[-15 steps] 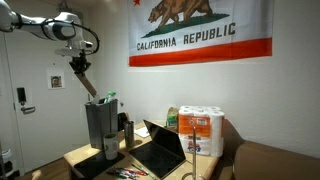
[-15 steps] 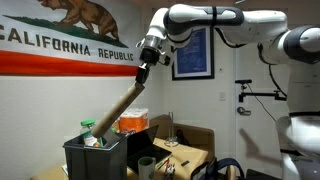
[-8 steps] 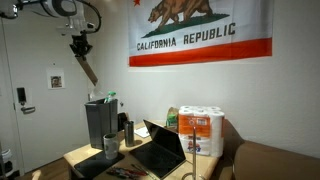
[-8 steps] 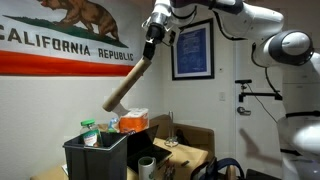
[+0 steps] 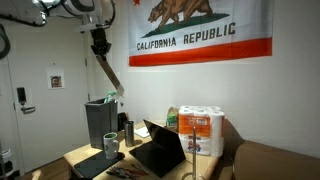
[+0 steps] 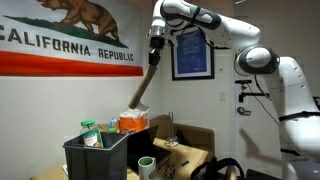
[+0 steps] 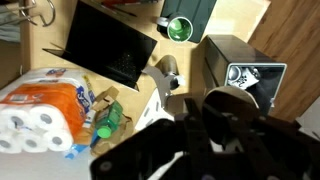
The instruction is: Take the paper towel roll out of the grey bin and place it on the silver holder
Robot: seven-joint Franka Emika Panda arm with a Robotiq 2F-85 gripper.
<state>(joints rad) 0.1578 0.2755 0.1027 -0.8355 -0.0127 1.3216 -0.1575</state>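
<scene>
Roll held clear of the bin
The gripper [image 6: 155,52] is clamped on the upper end of the paper towel roll [image 6: 143,88] (hanging tilted), entirely outside the grey bin [image 6: 95,158].

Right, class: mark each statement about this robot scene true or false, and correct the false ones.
1. The long grey-brown tube hangs wholly above the tall dark grey bin. True.
2. The black laptop is shut. False: its screen stands open.
3. The gripper has its fingers closed on the tube's top end. True.
4. The wrapped pack of white rolls sits inside the bin. False: it stands on the table, on the far side of the laptop from the bin.
5. The tube hangs perfectly upright. False: it is tilted in both exterior views.
</scene>
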